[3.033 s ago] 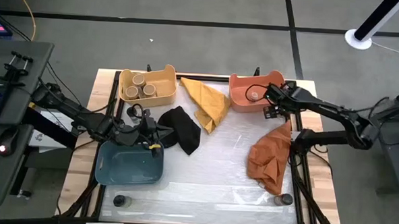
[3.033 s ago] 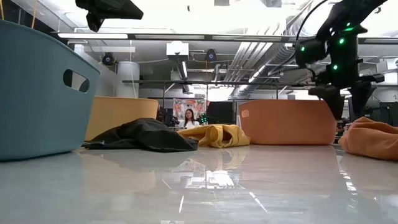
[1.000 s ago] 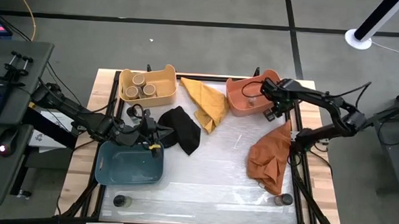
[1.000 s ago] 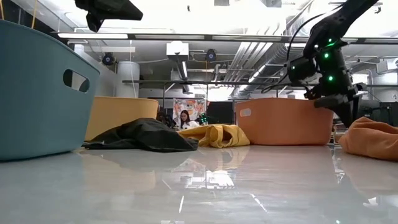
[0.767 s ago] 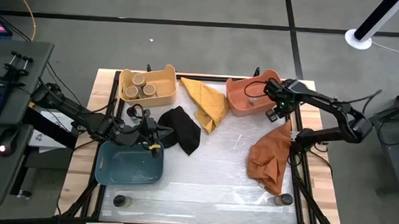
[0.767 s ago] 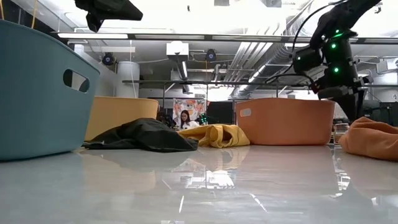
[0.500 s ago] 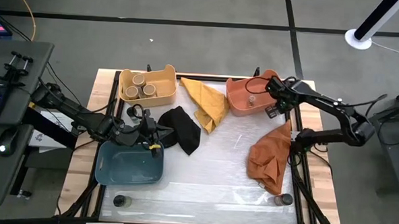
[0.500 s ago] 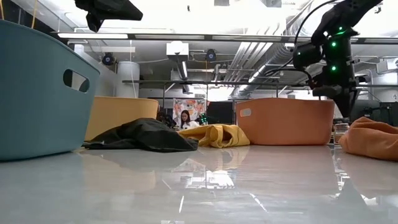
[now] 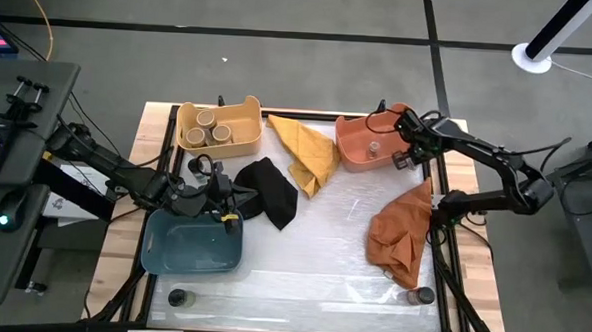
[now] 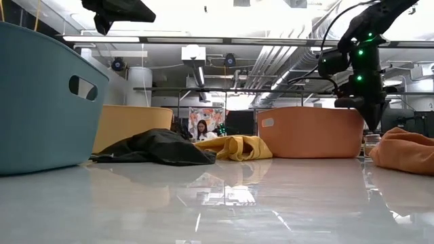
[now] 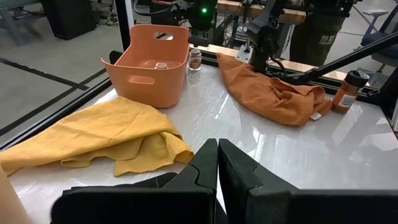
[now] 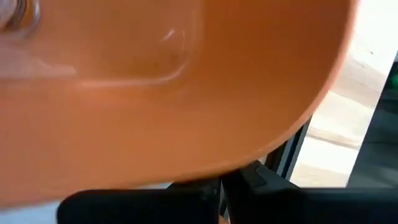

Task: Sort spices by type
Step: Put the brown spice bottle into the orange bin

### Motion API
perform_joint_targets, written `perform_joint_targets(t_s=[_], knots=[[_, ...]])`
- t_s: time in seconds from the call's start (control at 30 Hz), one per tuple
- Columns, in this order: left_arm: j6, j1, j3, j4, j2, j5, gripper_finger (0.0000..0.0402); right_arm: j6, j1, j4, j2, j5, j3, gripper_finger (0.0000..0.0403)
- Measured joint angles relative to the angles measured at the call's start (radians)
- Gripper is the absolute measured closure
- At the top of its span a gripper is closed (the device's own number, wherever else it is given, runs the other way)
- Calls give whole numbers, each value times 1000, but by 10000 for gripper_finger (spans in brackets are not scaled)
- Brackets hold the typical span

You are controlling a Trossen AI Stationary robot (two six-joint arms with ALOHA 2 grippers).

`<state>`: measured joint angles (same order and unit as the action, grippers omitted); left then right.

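Three tan-topped spice jars stand in the yellow bin. One small jar sits in the orange bin. Another jar stands on the table right beside that bin. A dark-topped jar and a brownish jar stand near the front edge. My right gripper is shut, points down and stands just outside the orange bin's right wall. My left gripper is shut and hangs in the air over the left edge of the black cloth. My right gripper stands shut, close by the orange bin's right wall. I cannot tell whether its fingers touch the wall. Nothing shows between them.
A blue bin sits at the front left. A yellow cloth lies between the two far bins. A crumpled orange cloth lies at the right. A person shows in the room beyond the table.
My right gripper has moved only a little and turned slightly. In the low view its fingers have come together. The orange bin and the jar in it have shifted a little.
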<state>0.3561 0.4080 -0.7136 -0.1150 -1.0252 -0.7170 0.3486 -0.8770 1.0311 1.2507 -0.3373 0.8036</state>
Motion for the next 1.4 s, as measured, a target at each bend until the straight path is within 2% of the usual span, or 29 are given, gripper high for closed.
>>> perform_joint_targets(t_s=[0.3, 0.67, 0.87, 1.1, 1.3, 1.4], knots=[[0, 0, 0, 0, 0, 10, 401, 122, 0, -1, 42, 24, 2, 402], [0, 1, 0, -1, 0, 32, 401, 116, 0, -23, 54, 0, 2, 403], [0, 0, 0, -1, 0, 32, 402, -8, 0, -26, 36, 8, 1, 403], [0, 0, 0, -1, 0, 33, 401, -164, 0, 62, -8, 32, -3, 403], [0, 0, 0, -1, 0, 33, 402, -286, 0, 102, -26, 173, -2, 403], [0, 0, 0, -1, 0, 33, 402, -287, 0, 51, -19, 167, -2, 403]])
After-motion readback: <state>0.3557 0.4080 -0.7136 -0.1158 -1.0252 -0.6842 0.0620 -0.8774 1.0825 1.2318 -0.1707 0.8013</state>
